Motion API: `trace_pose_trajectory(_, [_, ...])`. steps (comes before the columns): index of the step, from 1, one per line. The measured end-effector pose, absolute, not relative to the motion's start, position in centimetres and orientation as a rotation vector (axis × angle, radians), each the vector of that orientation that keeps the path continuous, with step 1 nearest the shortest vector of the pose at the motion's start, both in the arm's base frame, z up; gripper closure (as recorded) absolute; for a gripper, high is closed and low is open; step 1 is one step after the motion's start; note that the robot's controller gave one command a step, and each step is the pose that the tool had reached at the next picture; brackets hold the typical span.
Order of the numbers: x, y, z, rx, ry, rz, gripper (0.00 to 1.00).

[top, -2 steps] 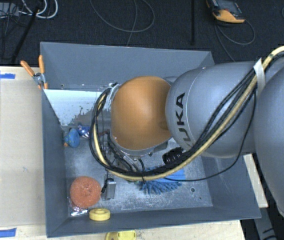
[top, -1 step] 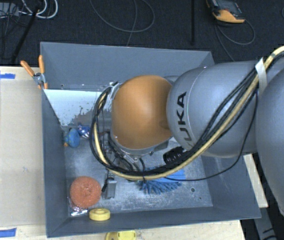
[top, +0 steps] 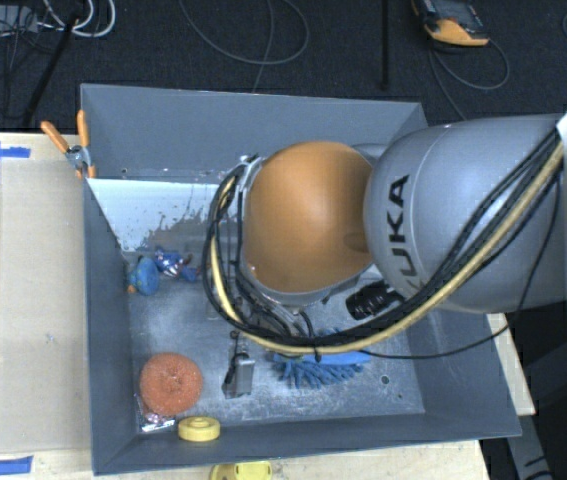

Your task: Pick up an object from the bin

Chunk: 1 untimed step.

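Note:
My gripper (top: 237, 376) reaches down under the orange cover to the bin floor in the front middle. Just right of it lies a blue brush with splayed bristles (top: 320, 371), partly hidden under the arm's cables. To its left a round orange scouring pad (top: 171, 383) rests in the front left corner, a short gap away. A small yellow ring-shaped piece (top: 199, 428) lies against the front wall below the pad.
A blue crumpled object (top: 149, 274) with a small patterned bit lies at the left, near the sloped back wall. The arm and its cover hide the bin's middle and right.

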State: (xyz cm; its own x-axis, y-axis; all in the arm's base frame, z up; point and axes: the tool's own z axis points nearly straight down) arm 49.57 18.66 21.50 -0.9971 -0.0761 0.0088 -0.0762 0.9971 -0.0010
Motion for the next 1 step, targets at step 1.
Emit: trace_pose_trajectory(1, [50.28,16.76,21.32,0.194,-3.149,-0.004,0.00])
